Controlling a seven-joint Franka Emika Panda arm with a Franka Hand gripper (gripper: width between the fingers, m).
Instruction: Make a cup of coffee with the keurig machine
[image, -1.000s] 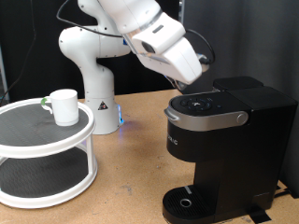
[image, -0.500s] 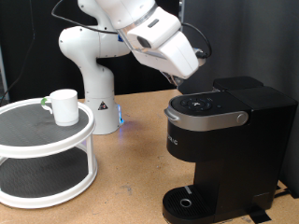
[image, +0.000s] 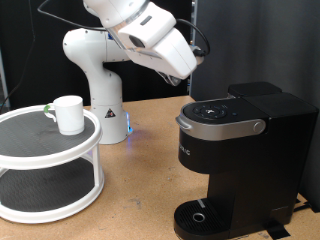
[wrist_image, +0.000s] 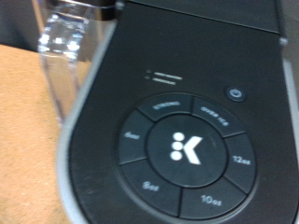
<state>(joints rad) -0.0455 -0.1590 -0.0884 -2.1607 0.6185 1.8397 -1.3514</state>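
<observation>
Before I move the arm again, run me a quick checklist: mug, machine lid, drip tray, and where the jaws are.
1. The cup stands upright on the top tier of the white rack, at the exterior view's left: ok.
2. Nothing on the drip tray of the keurig machine; cup not yet in place: not ok.
3. Machine lid down, button panel in plain wrist view: ok.
4. The gripper is above the machine, up and toward the exterior view's left, touching nothing: ok.
5. Jaws open or shut: cannot tell.
6. Pod loaded inside: cannot tell.
</observation>
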